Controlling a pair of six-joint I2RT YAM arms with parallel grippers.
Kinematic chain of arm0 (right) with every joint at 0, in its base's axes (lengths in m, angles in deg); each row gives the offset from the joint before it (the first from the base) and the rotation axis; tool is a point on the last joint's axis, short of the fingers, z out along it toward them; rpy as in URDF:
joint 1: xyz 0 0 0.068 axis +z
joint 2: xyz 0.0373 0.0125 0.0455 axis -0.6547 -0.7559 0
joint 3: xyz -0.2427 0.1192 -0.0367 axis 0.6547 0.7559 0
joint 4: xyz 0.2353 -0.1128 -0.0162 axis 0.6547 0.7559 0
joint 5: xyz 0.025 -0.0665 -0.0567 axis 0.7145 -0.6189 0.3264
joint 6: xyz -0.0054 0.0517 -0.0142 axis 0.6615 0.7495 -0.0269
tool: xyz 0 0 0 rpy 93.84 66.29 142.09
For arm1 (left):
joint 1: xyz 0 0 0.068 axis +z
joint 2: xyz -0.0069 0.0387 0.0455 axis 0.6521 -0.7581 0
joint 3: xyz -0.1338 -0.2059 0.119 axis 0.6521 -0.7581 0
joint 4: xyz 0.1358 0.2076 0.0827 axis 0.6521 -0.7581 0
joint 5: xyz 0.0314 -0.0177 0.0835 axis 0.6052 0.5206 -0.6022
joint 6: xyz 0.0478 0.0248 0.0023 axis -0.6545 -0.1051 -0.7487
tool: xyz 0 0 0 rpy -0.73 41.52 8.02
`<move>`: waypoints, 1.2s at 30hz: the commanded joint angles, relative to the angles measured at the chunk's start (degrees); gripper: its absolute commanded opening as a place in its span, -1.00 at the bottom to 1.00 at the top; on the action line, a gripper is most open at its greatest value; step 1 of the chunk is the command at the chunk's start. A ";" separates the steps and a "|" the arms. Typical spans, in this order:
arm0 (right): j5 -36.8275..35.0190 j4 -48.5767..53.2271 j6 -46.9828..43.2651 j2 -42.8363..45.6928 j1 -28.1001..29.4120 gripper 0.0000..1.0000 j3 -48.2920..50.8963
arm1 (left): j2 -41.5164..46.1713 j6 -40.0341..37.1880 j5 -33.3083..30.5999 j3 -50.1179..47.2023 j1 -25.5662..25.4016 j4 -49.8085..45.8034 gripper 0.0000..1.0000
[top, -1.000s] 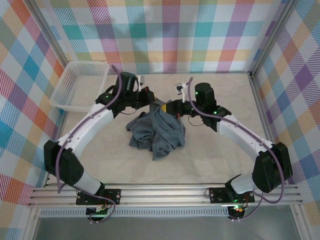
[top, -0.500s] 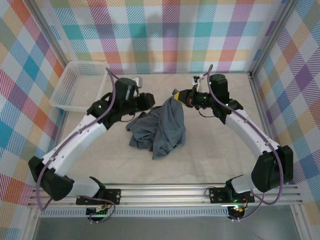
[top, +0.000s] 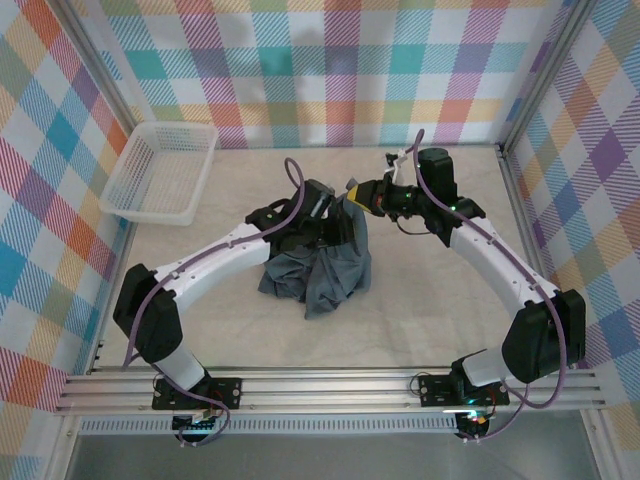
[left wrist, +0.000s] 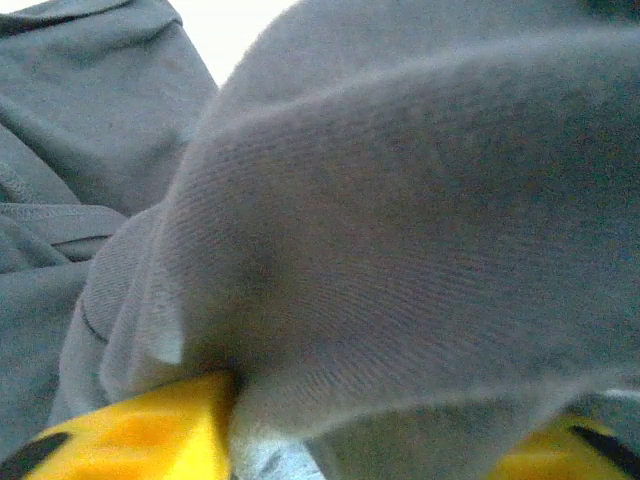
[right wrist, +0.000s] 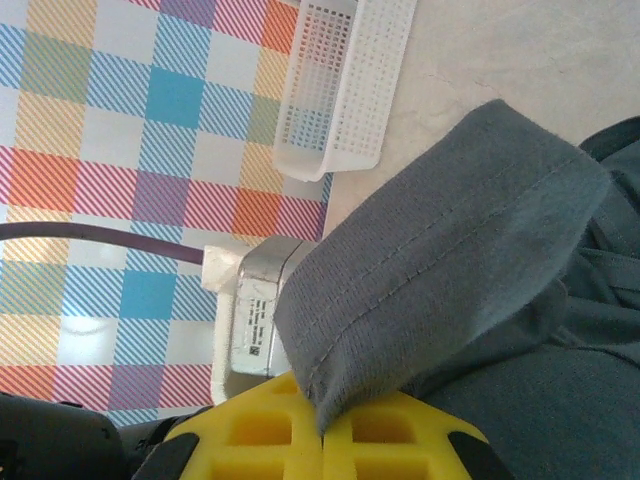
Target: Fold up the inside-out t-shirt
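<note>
The inside-out t-shirt lies crumpled in a slate blue-grey heap at the table's middle. My right gripper is shut on a stitched hem of it and holds that corner up above the heap's far edge. In the right wrist view the hem runs into the closed yellow jaws of the right gripper. My left gripper is pushed into the heap's top just left of the lifted corner. The left wrist view has its yellow fingers apart, with a bulge of shirt cloth lying between them.
A white mesh basket stands at the back left of the table and also appears in the right wrist view as the basket. Checked cloth walls and metal frame posts bound the table. The beige tabletop surrounds the shirt.
My left gripper has opened and swung right from beside the shirt into the top of the heap. My right gripper lifted its hem back and up, then held still.
</note>
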 commanded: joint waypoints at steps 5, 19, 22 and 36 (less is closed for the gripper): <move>0.62 3.99 1.50 1.77 -4.67 -1.00 1.97 | 4.86 0.58 2.60 -1.39 3.70 2.52 -1.00; -2.16 7.99 -3.10 10.81 -14.82 -0.13 13.50 | 14.84 -7.11 27.10 -12.16 10.52 14.37 -1.00; -8.84 8.65 -0.44 15.50 -8.54 -0.14 14.91 | 14.88 -7.33 27.47 -14.00 10.19 16.01 -1.00; -11.79 19.67 -3.29 -4.88 7.03 0.13 7.06 | 16.85 -17.16 12.93 -29.93 0.41 3.97 -0.33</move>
